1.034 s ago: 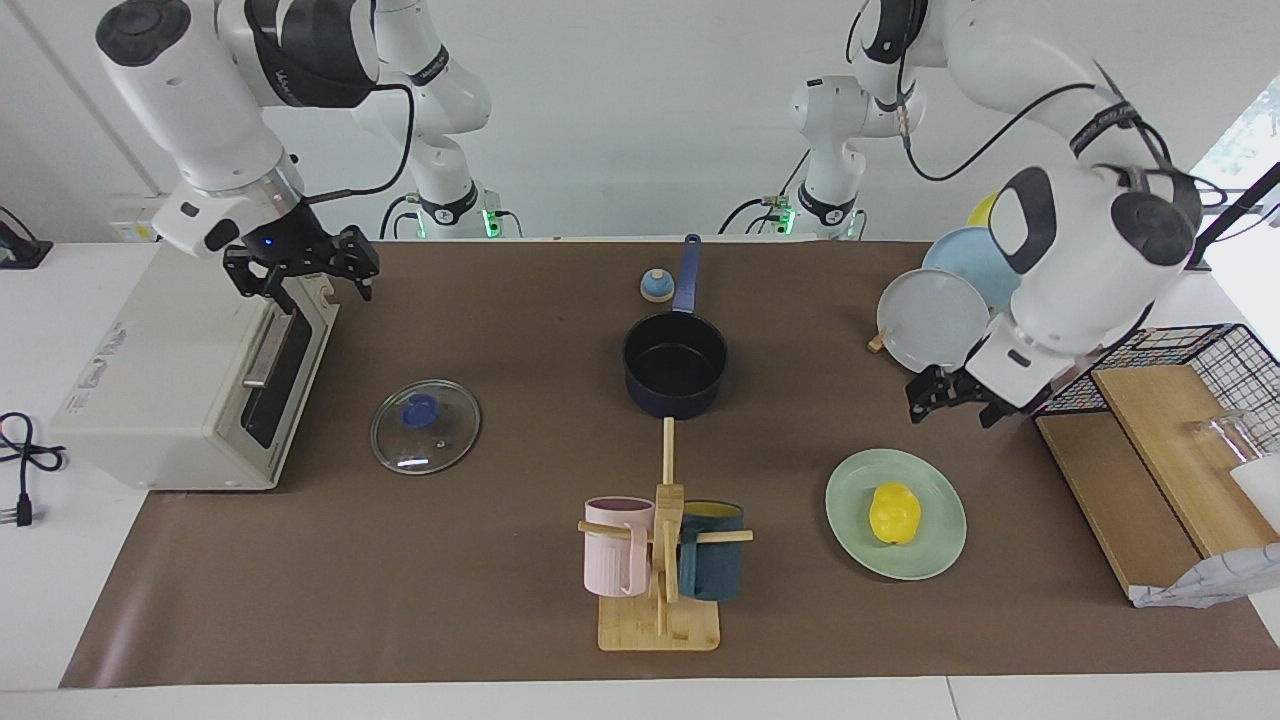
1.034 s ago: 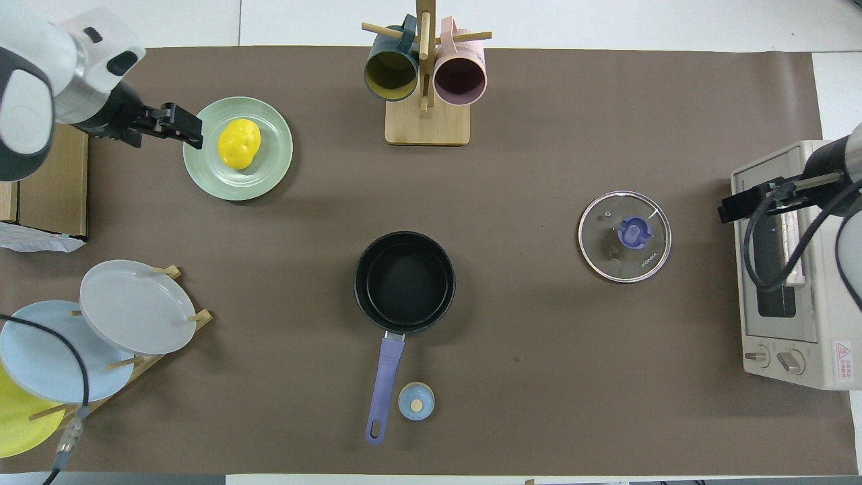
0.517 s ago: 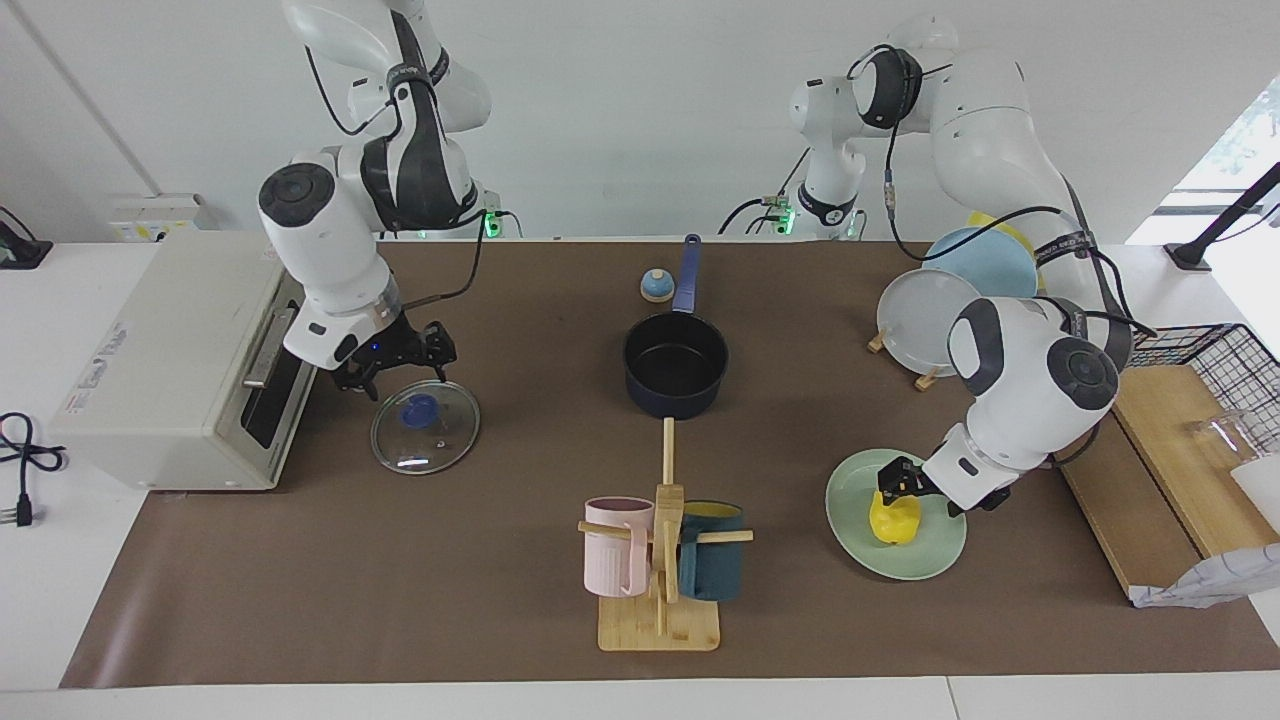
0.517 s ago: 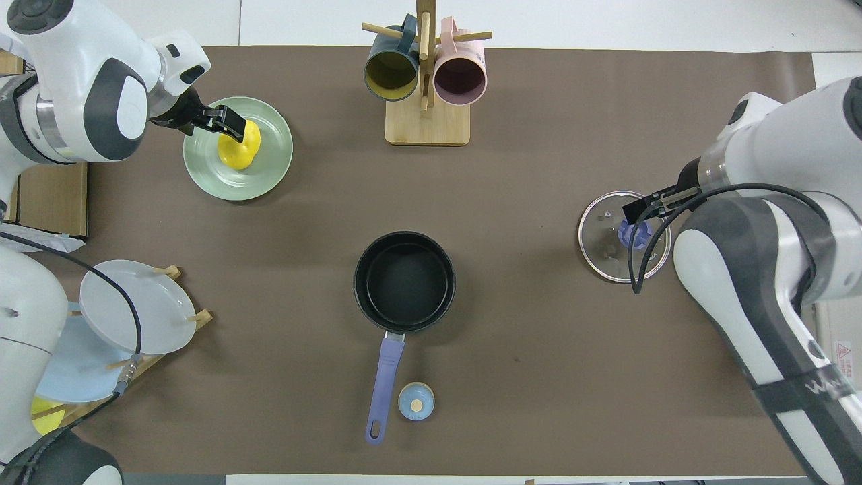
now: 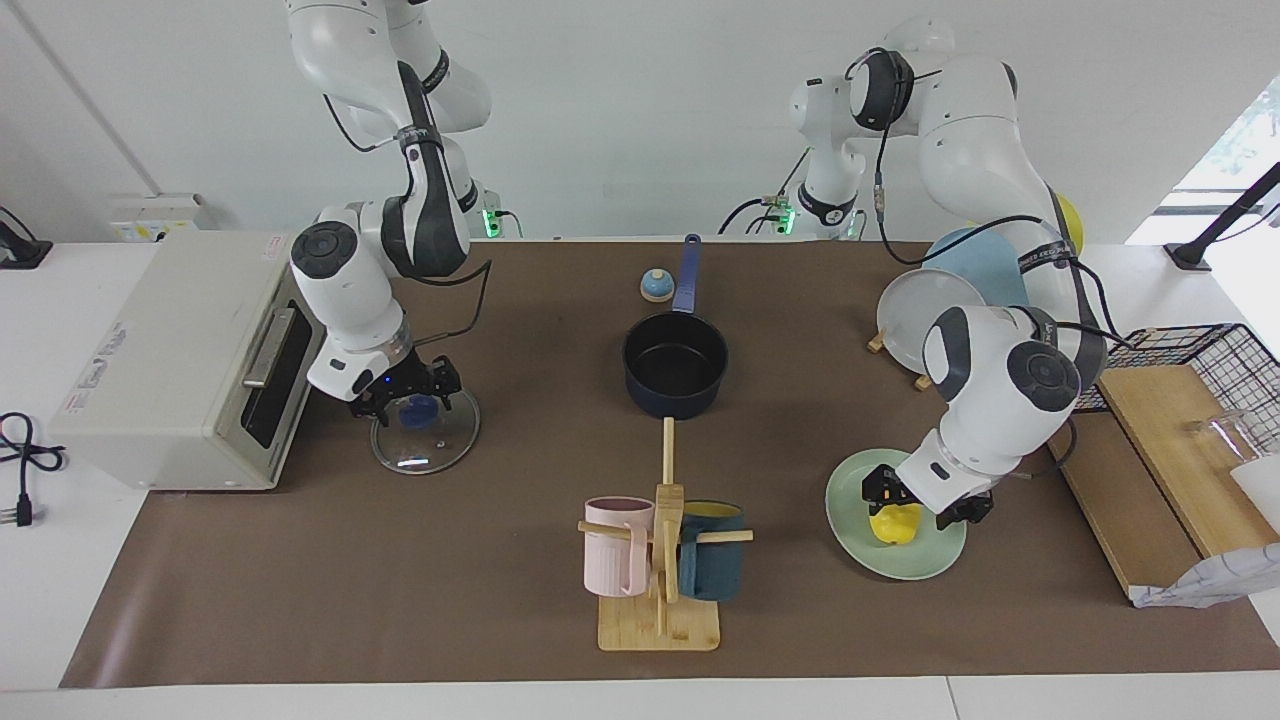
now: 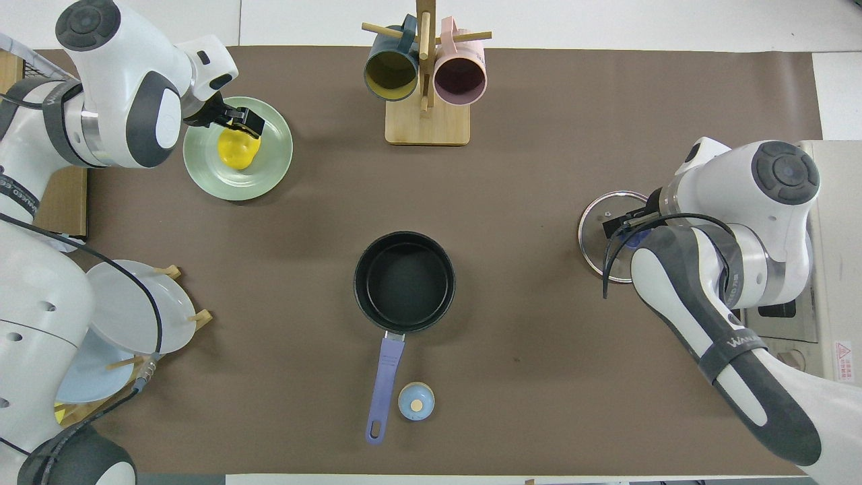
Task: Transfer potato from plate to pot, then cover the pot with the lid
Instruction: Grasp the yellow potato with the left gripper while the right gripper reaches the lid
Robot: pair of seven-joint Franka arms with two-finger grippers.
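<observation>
Little can be read here. In the overhead view, the dark band on the right arm [image 6: 731, 347] carries pale lettering that looks like "WANKED", partly cut off. A similar band on the left arm [image 6: 15, 195] shows letters too small to make out. The toaster oven [image 6: 835, 337] bears a red warning triangle sticker near its knobs; its print is illegible.

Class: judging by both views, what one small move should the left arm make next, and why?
Probably lower the left gripper further toward the potato: its open fingers are still above the potato, which lies on the plate, and the pot is empty.
</observation>
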